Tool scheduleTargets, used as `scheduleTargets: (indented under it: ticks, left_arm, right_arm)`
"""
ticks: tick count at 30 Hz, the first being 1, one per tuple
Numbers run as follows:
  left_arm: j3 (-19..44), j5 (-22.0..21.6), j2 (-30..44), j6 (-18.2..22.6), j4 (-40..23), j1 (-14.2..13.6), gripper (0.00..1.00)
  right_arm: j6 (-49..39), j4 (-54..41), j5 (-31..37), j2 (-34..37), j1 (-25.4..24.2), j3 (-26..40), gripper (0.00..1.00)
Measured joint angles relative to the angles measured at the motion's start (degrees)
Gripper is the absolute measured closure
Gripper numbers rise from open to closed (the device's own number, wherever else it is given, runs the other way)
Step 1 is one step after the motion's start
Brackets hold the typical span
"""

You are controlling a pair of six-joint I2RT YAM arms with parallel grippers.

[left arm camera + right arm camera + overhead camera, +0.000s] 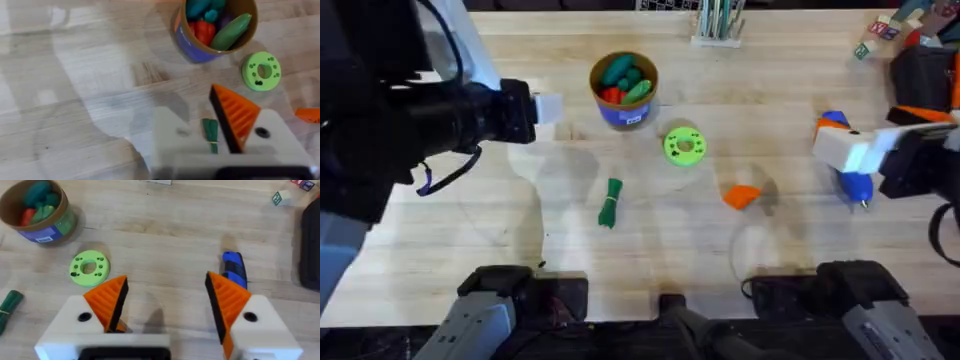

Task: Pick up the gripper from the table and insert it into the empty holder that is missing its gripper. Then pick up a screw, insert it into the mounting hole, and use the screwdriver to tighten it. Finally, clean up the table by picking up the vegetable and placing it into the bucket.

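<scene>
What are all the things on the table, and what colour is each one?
bucket: one, blue with tan rim, far middle, toy vegetables inside.
disc: one, bright green, right of the bucket.
vegetable: one, dark green, middle, nearer the bases.
gripper: one, orange wedge, loose, right of middle.
screwdriver: one, blue, right side.
left gripper: white, one orange tip, closed.
right gripper: white, two orange tips, open.

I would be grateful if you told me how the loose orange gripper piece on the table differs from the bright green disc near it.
The orange gripper piece is a wedge, roughly triangular; the green disc is round with a centre hole and small holes around it. The gripper piece looks a little smaller than the disc. The disc lies nearer the bucket; the gripper piece lies nearer the arms' bases. Both lie flat on the table, untouched.
</scene>
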Motion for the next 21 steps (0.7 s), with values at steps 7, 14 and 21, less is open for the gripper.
scheduleTargets:
  ticks: [7, 14, 21]
  left_arm:
    - [0.0, 6.57, -6.0, -0.14, 7.45, 0.0, 0.017]
    - [0.02, 12.48, -7.06, -0.01, 17.06, 0.0, 0.014]
    - [0.02, 13.62, -7.03, -3.61, 12.5, 0.0, 0.013]
  right_arm:
    - [0.0, -0.28, 0.0, 0.0, 0.0, 0.0, 0.064]
    - [0.0, -0.28, 0.0, 0.0, 0.0, 0.0, 0.066]
    - [0.0, -0.3, 0.0, 0.0, 0.0, 0.0, 0.066]
